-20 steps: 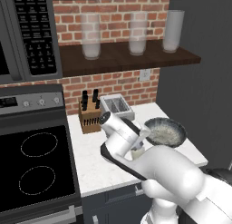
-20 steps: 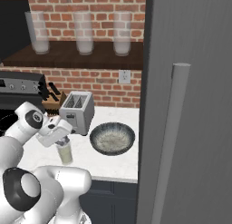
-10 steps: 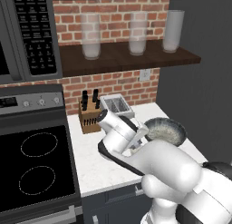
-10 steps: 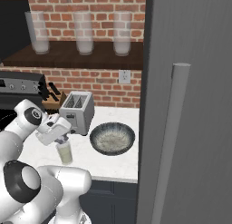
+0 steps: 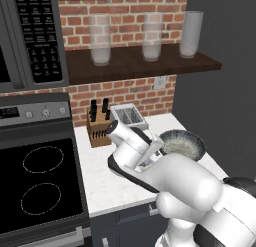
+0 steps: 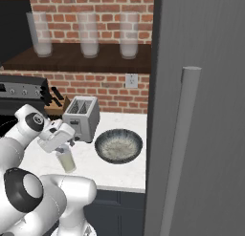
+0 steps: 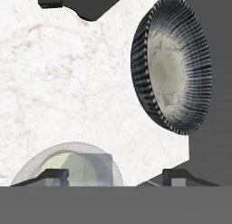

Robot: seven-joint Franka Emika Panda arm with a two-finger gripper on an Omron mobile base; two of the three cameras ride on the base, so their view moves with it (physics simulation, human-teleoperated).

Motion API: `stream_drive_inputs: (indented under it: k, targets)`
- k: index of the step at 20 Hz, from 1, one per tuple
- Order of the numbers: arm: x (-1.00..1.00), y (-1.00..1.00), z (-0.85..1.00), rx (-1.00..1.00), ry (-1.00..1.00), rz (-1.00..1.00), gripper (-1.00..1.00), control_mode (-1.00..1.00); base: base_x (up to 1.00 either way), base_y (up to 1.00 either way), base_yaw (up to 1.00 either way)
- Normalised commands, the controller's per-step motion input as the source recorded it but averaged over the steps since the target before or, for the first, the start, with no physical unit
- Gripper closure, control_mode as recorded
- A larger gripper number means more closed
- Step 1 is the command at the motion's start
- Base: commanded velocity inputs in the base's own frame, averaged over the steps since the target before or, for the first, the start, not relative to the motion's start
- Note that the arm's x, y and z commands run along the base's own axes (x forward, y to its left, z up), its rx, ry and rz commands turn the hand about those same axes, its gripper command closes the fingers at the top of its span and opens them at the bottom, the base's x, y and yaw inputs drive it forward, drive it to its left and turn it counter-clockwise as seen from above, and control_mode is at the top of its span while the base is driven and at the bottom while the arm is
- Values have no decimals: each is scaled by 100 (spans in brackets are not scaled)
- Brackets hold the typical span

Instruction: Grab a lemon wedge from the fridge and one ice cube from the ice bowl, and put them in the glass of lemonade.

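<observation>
The glass of lemonade (image 6: 66, 160) stood on the white counter (image 6: 119, 170), near its front edge, directly under the gripper (image 6: 63, 145); in the hand view the glass (image 7: 68, 169) showed from above as a clear round rim with pale yellowish liquid, and inside it lay a translucent ice cube (image 7: 97, 171) beside a pale yellow-green lump, probably the lemon wedge (image 7: 68, 168), though that could not be told for sure; the two dark fingertips (image 7: 53, 174) stood well apart at the bottom of that view, one over the glass and one to its side, so the pincer was released and held nothing. The ice bowl (image 6: 118, 145) sat on the counter just beside the glass, toward the fridge (image 6: 201, 111); it was dark grey with a ribbed wall and a speckled whitish inside (image 7: 172, 66), and a faint cube shape showed in it. Behind the glass stood the toaster (image 6: 81, 118), and beyond that a knife block (image 5: 98, 125) against the brick wall; the stove (image 5: 35, 181) lay to the far side of the counter. The fridge door, with its long pale handle (image 6: 179, 149), was closed; three tall frosted glasses (image 5: 100, 40) stood on the dark shelf (image 5: 140, 63) above.
</observation>
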Motion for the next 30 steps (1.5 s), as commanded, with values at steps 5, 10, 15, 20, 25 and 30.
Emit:
stream_drive_inputs:
  k: [5, 10, 15, 20, 25, 30]
  targets:
    - [-13, 0, 0, 1, 0, 0, -100, -100, 0, 0, 0]
    - [-15, -1, 8, 8, 0, 0, -100, -100, 0, 0, 0]
    - [-5, -13, 27, 15, 0, 0, -100, -100, 0, 0, 0]
    - [0, -27, 5, 19, 0, 0, -100, -100, 0, 0, 0]
    - [0, -23, -19, 17, 0, 0, -100, -100, 0, 0, 0]
    - [1, 0, -23, 9, 0, 0, -100, -100, 0, 0, 0]
